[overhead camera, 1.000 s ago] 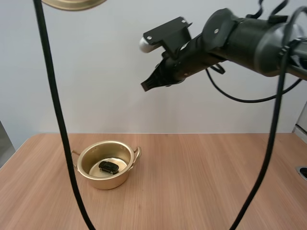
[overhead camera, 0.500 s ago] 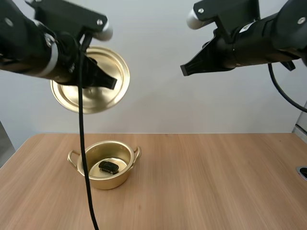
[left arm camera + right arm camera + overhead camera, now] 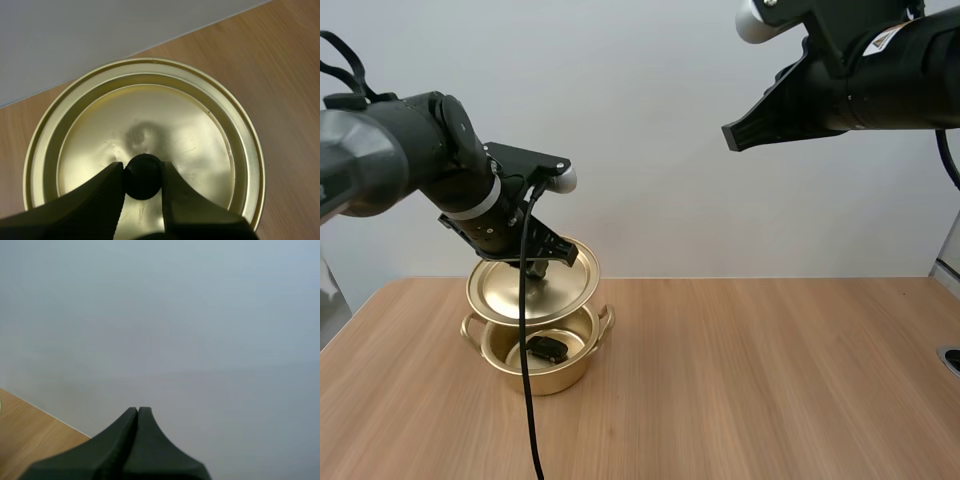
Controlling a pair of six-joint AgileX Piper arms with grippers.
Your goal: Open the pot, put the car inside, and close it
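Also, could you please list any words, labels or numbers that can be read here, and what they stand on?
No text can be read.
Sticker on the right arm: too small to read.
The lid, pot and car show no lettering.

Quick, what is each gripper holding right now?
Left gripper: closed, holding the lid.
Right gripper: closed, holding nothing.

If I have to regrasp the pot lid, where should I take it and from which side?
By the black knob at its centre, from above, a finger on each side, as the left gripper pinches it now. The rest of the lid is a shallow disc with no other raised hold.
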